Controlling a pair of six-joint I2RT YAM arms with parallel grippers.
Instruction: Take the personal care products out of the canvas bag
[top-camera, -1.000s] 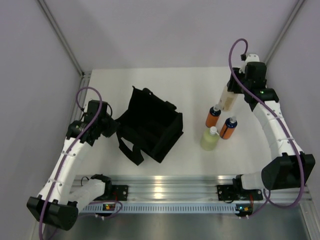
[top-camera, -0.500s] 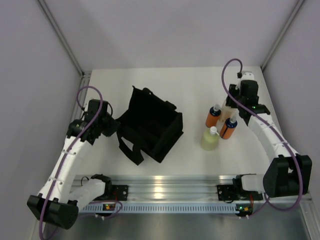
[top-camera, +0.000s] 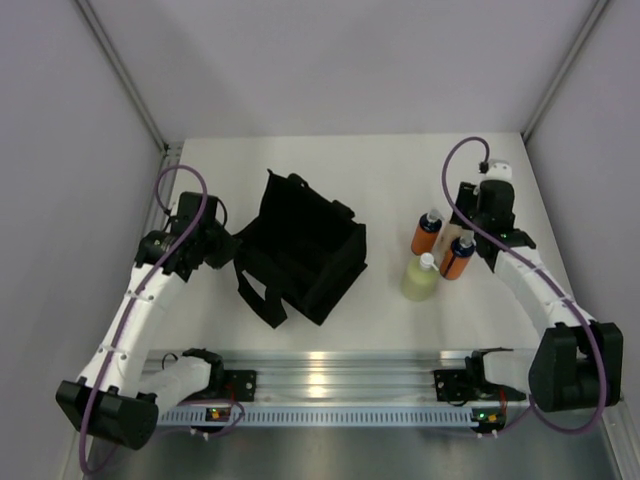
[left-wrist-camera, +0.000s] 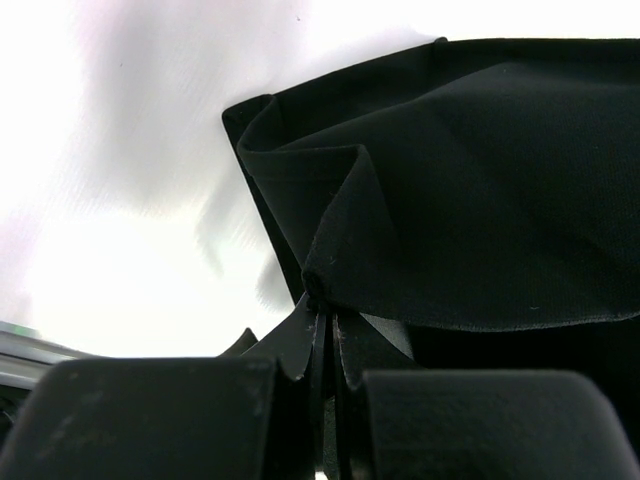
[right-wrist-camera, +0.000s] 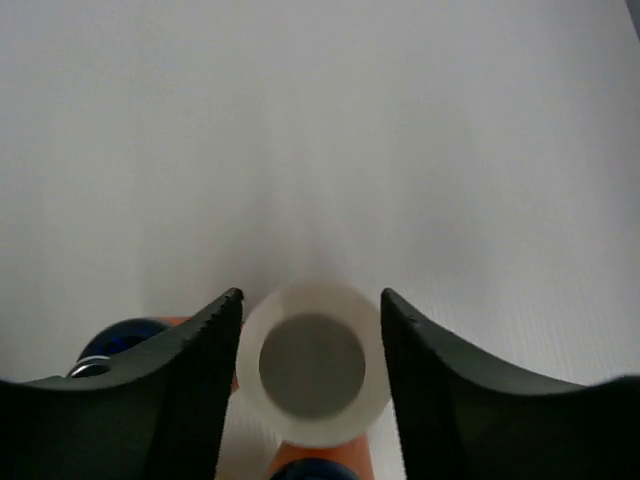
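The black canvas bag (top-camera: 300, 250) stands open at the table's middle. My left gripper (top-camera: 226, 249) is shut on the bag's left top edge (left-wrist-camera: 330, 250), and the fabric is pinched between the fingertips (left-wrist-camera: 318, 330). Two orange bottles (top-camera: 427, 234) (top-camera: 457, 256) and the yellow-green bottle (top-camera: 420, 279) stand right of the bag. My right gripper (top-camera: 455, 222) is low behind them, shut on the beige bottle's cream cap (right-wrist-camera: 312, 365). The right wrist hides most of that bottle in the top view. The orange bottles show beside and below the cap (right-wrist-camera: 115, 340) (right-wrist-camera: 320, 462).
The bag's loose handle strap (top-camera: 262, 292) lies on the table in front of it. An aluminium rail (top-camera: 330, 372) runs along the near edge by the arm bases. Grey walls close in the table on three sides.
My right arm has come down and forward with the beige bottle, from above the orange bottles to just behind them. My left gripper has kept its hold on the bag's edge.
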